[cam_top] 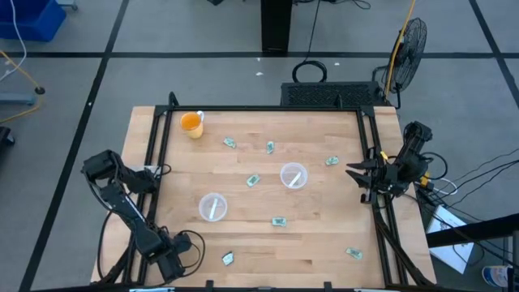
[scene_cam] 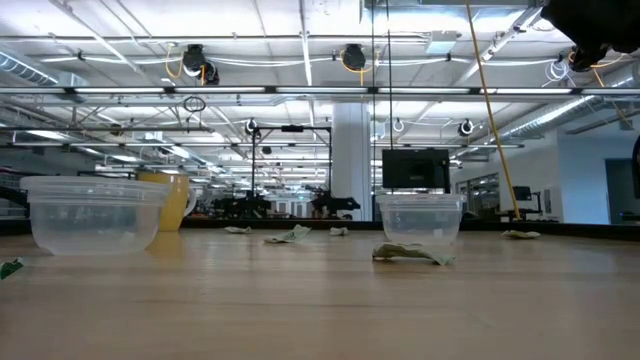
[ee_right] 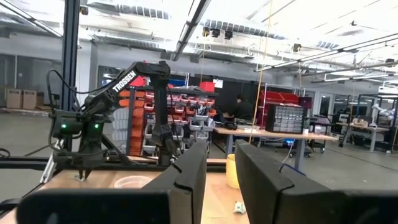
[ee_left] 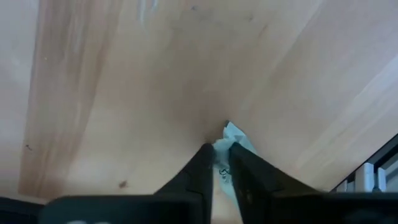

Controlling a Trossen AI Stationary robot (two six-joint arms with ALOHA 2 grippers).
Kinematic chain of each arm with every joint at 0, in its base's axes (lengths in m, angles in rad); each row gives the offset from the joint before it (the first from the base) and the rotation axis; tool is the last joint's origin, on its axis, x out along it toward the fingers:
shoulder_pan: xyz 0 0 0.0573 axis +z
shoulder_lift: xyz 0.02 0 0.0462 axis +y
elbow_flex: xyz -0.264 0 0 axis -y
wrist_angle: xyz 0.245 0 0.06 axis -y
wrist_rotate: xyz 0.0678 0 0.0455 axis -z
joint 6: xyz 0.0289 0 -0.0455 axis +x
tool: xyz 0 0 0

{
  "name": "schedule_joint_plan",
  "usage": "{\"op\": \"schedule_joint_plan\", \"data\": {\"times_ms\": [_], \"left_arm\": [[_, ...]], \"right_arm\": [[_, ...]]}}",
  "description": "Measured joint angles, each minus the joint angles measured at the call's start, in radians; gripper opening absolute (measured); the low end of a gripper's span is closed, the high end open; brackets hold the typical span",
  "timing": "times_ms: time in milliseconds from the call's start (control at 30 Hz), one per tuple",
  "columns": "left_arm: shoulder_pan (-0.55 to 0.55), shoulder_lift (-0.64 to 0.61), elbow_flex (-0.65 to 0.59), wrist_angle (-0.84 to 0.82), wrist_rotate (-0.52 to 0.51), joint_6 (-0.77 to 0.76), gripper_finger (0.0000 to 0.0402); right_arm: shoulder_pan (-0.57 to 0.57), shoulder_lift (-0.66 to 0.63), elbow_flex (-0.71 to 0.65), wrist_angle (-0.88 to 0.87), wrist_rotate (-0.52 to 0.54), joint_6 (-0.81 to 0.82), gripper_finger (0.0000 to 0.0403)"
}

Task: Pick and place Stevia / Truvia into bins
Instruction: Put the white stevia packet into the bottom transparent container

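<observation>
Lower left of the high view: left gripper (cam_top: 180,261) was down at the table's near edge, well apart from both bins. No packet was visible at its tip there; the nearest one on show (cam_top: 228,258) lay just right of it. Nearer bin (cam_top: 212,207) sat left of centre, second bin (cam_top: 293,175) right of centre, each with something pale inside. Other Stevia / Truvia packets lay scattered: (cam_top: 280,221), (cam_top: 253,180), (cam_top: 230,142), (cam_top: 270,147), (cam_top: 332,161), (cam_top: 353,253). Orange cup (cam_top: 191,123) upper left, not a target. Right gripper (cam_top: 359,173) waited at the right rail.

Low view: both bins (scene_cam: 92,215) (scene_cam: 420,218) upright, a crumpled packet (scene_cam: 412,254) in front of the right-hand one. Right gripper's tip visible at the top right, left gripper's not.

Left wrist view: fingers (ee_left: 201,163) nearly pressed together, pinching a crumpled packet (ee_left: 232,135) by one end, a small part of it sticking out past the tips. Risk, my read: thin edge grip, so it could slip or fold out on lift or in transit. The packet also seemed to sit on the wood, so the tips might scrape it.

Right wrist view: right gripper (ee_right: 219,163) fingers parted with a narrow gap, holding nothing, aimed across the table.
</observation>
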Motion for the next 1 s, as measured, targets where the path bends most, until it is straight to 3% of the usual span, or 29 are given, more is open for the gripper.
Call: {"op": "schedule_joint_plan", "data": {"times_ms": [100,267,467,600,733,867,1000], "left_arm": [[0.013,-0.001,0.0,-0.004,0.001,0.022,0.0012],[0.07,-0.014,-0.004,-0.014,0.014,0.047,0.0023],[0.158,-0.102,-0.007,-0.1,-0.094,0.176,0.0008],[0.226,-0.201,-0.007,-0.204,-0.173,0.214,0.0022],[0.296,-0.298,-0.006,-0.273,-0.309,0.308,0.0014],[0.393,-0.366,-0.006,-0.287,-0.418,0.388,0.0009],[0.498,-0.375,-0.005,-0.286,-0.458,0.526,0.0026]], "right_arm": [[0.0,0.0,0.0,0.0,0.0,0.0,0.0077],[0.0,0.0,0.0,0.0,0.0,0.0,0.0077],[0.0,0.0,0.0,0.0,0.0,0.001,0.0077],[0.0,0.0,0.0,0.0,0.0,0.001,0.0077],[0.0,0.0,0.0,0.001,0.0,0.001,0.0077],[0.0,0.0,0.0,0.012,0.0,0.001,0.0077],[0.0,0.0,0.0,0.016,0.0,0.001,0.0077]]}}
